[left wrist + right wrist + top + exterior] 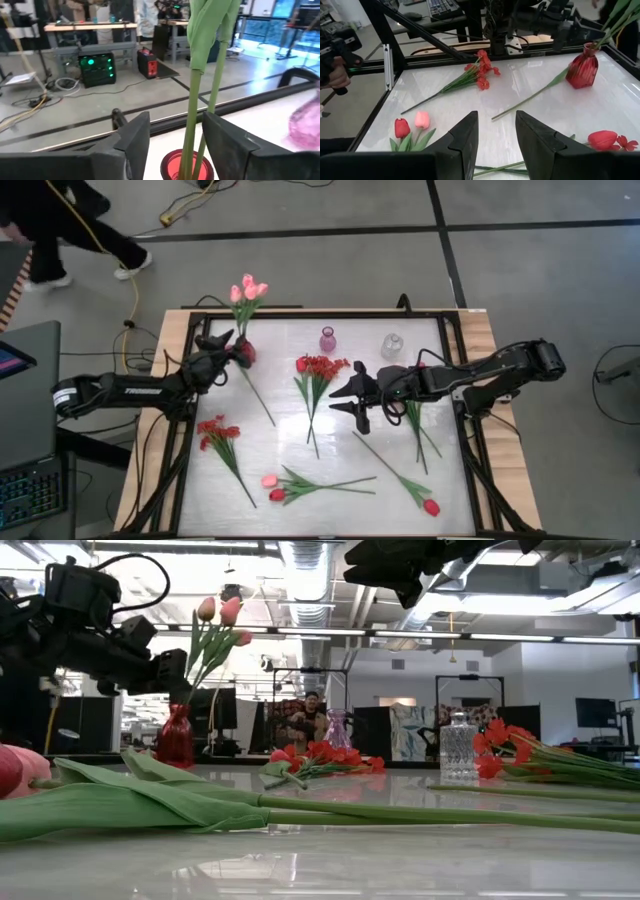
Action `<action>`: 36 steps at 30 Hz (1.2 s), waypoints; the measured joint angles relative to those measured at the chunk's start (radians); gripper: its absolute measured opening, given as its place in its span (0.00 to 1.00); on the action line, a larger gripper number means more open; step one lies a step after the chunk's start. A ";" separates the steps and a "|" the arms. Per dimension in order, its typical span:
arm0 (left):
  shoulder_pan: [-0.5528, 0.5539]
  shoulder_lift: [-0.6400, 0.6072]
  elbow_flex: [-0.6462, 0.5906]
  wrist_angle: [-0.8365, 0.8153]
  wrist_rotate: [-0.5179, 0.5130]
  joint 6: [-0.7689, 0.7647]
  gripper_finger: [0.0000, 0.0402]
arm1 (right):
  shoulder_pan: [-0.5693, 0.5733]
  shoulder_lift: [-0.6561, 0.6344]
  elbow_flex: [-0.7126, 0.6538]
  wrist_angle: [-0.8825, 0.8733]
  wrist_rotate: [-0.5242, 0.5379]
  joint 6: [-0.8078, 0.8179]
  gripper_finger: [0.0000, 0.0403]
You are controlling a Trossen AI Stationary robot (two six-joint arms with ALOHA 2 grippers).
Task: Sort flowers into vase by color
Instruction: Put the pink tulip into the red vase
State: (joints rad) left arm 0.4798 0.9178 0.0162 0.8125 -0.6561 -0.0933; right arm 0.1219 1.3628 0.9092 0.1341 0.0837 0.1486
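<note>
The left gripper (237, 346) was seen at the far left part of the white tabletop (340, 480), directly above the small red glass vase (245, 352). Its two dark fingers (135, 142) were parted, one on either side of the thin green stems (192, 120) of the pale pink tulips (248, 289); a gap was visible between each finger and the stems, so nothing was gripped. The stems stood in the mouth of the red vase just below the fingers, and the pink heads leaned out beyond the gripper, past the table's far edge.

The right gripper (357, 406) was held above the middle of the table with its fingers (465, 135) apart and nothing between them. Just to its left a spray of small red blossoms (319, 367) lay flat, and beyond it, at the far side, a pink-purple glass vase (328, 339) and a clear glass vase (392, 345) stood close together. A second red spray (214, 429) lay near the table's left edge, well apart from this gripper. On the near side of it were found a pink and a red tulip (273, 487) lying together, and a single red tulip (431, 507) on a long stem.

In the room behind, a person (313, 715) was visible.
</note>
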 joint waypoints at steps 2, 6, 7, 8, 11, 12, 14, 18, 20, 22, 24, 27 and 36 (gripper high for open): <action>-0.010 -0.016 0.000 -0.010 -0.003 0.006 0.45 | 0.000 0.000 0.000 0.000 0.000 0.000 0.40; -0.028 -0.061 0.001 -0.065 -0.022 0.013 0.46 | -0.003 0.000 0.000 0.000 0.000 -0.003 0.40; -0.031 -0.073 0.001 -0.084 -0.034 0.022 0.46 | -0.006 0.000 0.000 0.000 -0.001 -0.003 0.40; -0.036 -0.086 0.001 -0.103 -0.047 0.029 0.46 | -0.006 0.000 0.000 0.000 -0.001 -0.003 0.40; -0.046 -0.128 0.001 -0.147 -0.057 0.048 0.46 | -0.008 0.000 0.000 0.000 -0.001 -0.007 0.40; -0.051 -0.142 0.001 -0.153 -0.057 0.052 0.46 | -0.007 0.000 0.000 0.000 -0.001 -0.007 0.40; -0.062 -0.170 0.001 -0.158 -0.057 0.066 0.46 | -0.007 0.000 0.000 0.000 -0.001 -0.007 0.40; -0.094 -0.232 0.001 -0.159 -0.024 0.097 0.46 | -0.007 0.000 0.000 0.000 -0.001 -0.008 0.40; -0.115 -0.262 0.001 -0.171 0.000 0.096 0.46 | -0.007 0.000 0.000 0.000 -0.001 -0.008 0.40; -0.142 -0.287 0.001 -0.196 0.017 0.069 0.46 | -0.007 0.000 0.000 0.000 -0.001 -0.008 0.40; -0.175 -0.307 0.002 -0.232 0.042 0.028 0.46 | -0.007 0.000 0.000 0.000 -0.001 -0.008 0.40; -0.237 -0.325 0.002 -0.286 0.089 -0.037 0.46 | -0.007 0.000 0.000 -0.001 -0.001 -0.003 0.40; -0.499 -0.329 0.002 -0.331 0.147 -0.210 0.46 | -0.006 0.000 0.000 -0.016 -0.001 0.007 0.40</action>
State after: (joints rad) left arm -0.0196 0.5884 0.0177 0.4816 -0.5094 -0.3035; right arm 0.1154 1.3628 0.9092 0.1181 0.0830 0.1560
